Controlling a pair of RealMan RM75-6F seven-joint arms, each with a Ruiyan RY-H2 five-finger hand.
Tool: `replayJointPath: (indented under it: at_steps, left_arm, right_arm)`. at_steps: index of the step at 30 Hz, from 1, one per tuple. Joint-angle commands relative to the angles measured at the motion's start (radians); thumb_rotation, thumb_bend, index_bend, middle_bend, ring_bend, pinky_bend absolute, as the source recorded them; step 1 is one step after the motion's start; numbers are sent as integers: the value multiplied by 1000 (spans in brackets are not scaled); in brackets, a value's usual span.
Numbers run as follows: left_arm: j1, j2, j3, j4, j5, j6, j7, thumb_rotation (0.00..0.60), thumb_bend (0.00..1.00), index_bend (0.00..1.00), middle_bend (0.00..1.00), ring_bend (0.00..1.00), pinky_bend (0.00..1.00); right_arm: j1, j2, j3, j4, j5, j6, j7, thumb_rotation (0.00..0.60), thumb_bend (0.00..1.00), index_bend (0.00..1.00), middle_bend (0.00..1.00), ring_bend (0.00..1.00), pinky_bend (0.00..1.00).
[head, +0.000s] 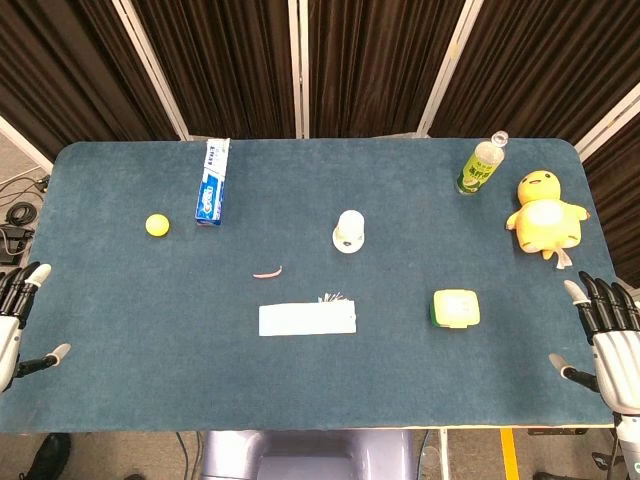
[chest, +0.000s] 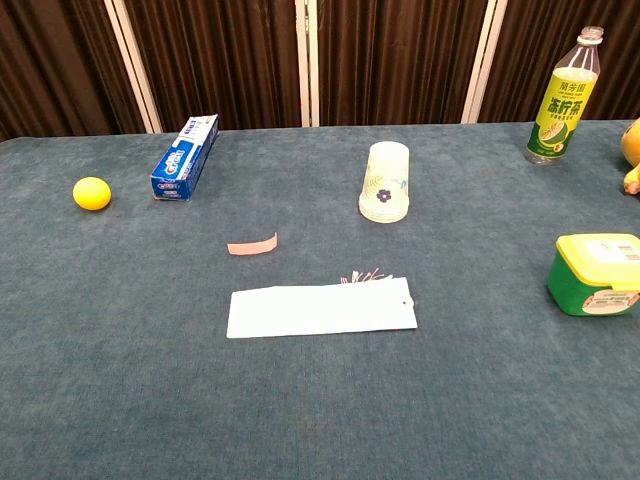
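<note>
Hovering at opposite table (head: 120, 380) edges, left hand (head: 12, 325) and right hand (head: 608, 335) spread fingers.

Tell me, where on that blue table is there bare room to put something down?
Bare cloth lies along the near edge, below the white flat packet, and between the yellow ball and the left hand. It is busier near the right hand: green-and-yellow box, duck toy, bottle.

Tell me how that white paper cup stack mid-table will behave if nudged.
The paper cup stack stands upside down, rim on the table, so it probably slides rather than rolls. It looks light and thin-walled, likely to tip or crush under a firm squeeze.
</note>
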Motion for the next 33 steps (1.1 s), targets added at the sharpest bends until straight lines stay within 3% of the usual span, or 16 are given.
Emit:
replayJointPath:
  at_steps: [1,9,15,18,22,26,33]
  left_arm:
    - [-2,-1,1,0,-3,-6,0,600,0,0,0,0,0]
    - [-39,-22,-7,26,-22,-71,-21,600,0,0,0,0,0]
    - [-193,-116,-72,73,-101,-280,14,600,0,0,0,0,0]
    - [-294,-187,-124,109,-161,-387,78,600,14,32,0,0,0]
    - [-419,-291,-183,176,-270,-510,181,600,130,200,0,0,0]
    - [-541,-414,-236,271,-435,-612,281,600,170,278,0,0,0]
    - [-694,-587,-269,470,-599,-689,385,600,221,321,0,0,0]
  right_arm:
    - [0,0,0,2,2,-3,2,600,0,2,0,0,0]
    - [3,4,-1,8,6,-14,14,600,0,2,0,0,0]
    - [16,2,5,20,25,-44,14,600,0,2,0,0,0]
    - [23,-1,11,26,46,-64,14,600,0,3,0,0,0]
    - [28,-3,14,34,68,-83,5,600,0,3,0,0,0]
    - [32,-5,21,43,95,-99,5,600,0,3,0,0,0]
    - [47,-9,35,67,140,-140,19,600,0,6,0,0,0]
